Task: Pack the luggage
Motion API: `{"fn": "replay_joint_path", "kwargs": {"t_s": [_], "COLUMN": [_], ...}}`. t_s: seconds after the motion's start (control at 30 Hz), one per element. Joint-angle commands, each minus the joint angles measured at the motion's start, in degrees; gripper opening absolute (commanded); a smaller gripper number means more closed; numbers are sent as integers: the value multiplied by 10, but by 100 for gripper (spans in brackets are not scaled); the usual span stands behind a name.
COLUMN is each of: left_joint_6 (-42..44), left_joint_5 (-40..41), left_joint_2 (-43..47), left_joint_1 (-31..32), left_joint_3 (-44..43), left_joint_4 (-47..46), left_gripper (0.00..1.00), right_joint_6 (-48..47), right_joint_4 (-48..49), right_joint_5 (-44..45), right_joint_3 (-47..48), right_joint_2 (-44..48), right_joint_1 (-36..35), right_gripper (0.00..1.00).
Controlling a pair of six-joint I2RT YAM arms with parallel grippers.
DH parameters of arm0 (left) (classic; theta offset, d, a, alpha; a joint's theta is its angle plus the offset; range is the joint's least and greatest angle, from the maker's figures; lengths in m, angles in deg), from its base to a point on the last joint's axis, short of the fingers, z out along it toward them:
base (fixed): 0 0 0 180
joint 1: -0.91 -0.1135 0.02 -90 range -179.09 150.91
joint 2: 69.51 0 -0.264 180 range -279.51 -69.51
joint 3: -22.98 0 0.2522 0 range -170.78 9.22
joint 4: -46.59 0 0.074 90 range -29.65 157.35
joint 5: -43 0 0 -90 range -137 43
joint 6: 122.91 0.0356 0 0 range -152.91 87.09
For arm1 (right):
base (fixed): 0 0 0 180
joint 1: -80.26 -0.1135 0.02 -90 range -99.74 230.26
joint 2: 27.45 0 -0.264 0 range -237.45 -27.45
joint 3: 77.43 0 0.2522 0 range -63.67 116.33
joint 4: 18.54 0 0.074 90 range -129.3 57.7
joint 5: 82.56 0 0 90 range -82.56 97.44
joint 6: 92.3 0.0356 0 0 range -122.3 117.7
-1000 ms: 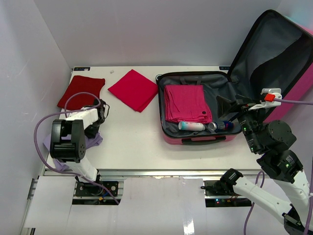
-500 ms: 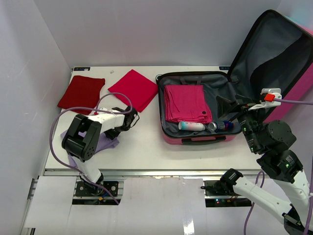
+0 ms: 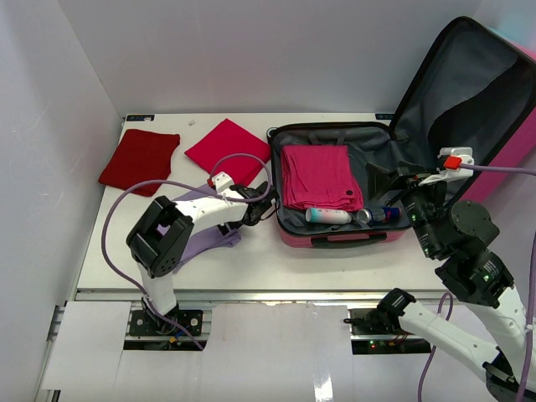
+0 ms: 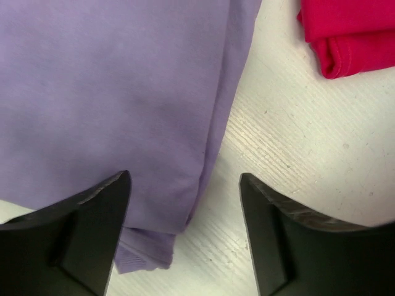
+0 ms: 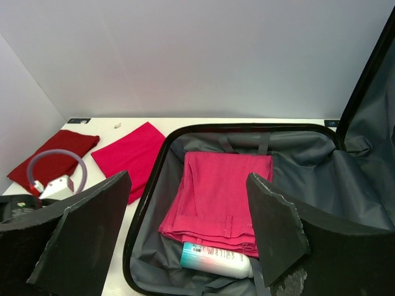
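After the left end effector (image 4: pixel 184 180) had dragged the folded lilac cloth (image 4: pixel 123 92) from the worktop's (image 3: pixel 251 264) near-left corner, its jaws parted, leaving the cloth just short of the open pink hard-shell luggage (image 3: pixel 335 239) at the right edge. The right end effector (image 5: pixel 188 177) hung spread and empty; packing remained unfinished.

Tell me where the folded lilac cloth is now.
Top view: the folded lilac cloth lies left of the pink luggage, below the left gripper.
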Motion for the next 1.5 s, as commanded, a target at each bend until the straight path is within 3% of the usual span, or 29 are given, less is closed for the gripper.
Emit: {"fn": "replay_joint_path", "kwargs": {"t_s": [0.0,0.07,0.17,0.23,0.37,0.57,0.77,1.0,1.13,1.47], "left_joint_6": [40,92,167,248,257,283,213,231,245,244], "left_joint_5": [52,55,11,-66,-149,-204,-186,-265,-253,-243], "left_joint_2": [84,112,167,222,338,447,479,520,515,544], "left_joint_1": [-14,-37,-123,-199,-367,-502,-518,-521,-521,-521], "left_joint_3": [-33,-40,-19,36,158,297,357,468,473,488], "left_joint_4": [23,15,-17,-114,-170,-237,-233,-375,-385,-389], "left_gripper": [90,89,87,84,82,83,86,86,87,89], "right_joint_6": [-9,-8,-6,-2,5,-7,-7,7,14,36], "right_joint_4": [10,7,-3,-9,-29,-66,-37,6,-3,-6], "right_joint_5": [-6,-8,-17,-28,-85,-222,-274,-306,-300,-306], "right_joint_3": [25,28,36,58,119,221,274,330,408,500], "right_joint_2": [-13,-29,-49,-72,-156,-335,-511,-676,-785,-936], "right_joint_1": [-3,-3,-3,-3,-3,-9,-34,-51,-72,-78], "right_gripper": [82,82,82,82,82,83,86,88,88,88]}}
